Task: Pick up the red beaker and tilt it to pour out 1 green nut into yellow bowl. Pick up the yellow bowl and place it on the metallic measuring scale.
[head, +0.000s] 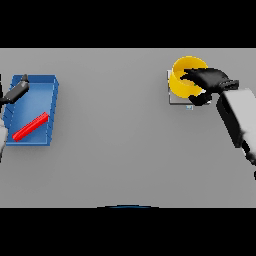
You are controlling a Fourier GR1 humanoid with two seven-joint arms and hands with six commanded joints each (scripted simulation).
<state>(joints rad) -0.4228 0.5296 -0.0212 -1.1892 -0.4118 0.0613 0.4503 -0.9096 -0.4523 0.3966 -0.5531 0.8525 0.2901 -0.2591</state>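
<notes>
The yellow bowl [179,85] stands on the flat metallic scale [174,100] at the far right of the table. My right hand [210,79] reaches over the bowl's right side. Its fingers lie across the rim and the thumb curls under the near wall, so it grips the bowl. The red beaker [30,127] shows as a long red shape lying slantwise in a blue tray [50,95] at the far left. My left hand [18,90] hovers over the tray's far left corner, fingers straight, holding nothing. No green nut shows.
A small blue mark [189,107] sits at the scale's near edge. The grey table [115,135] stretches wide between the tray and the scale.
</notes>
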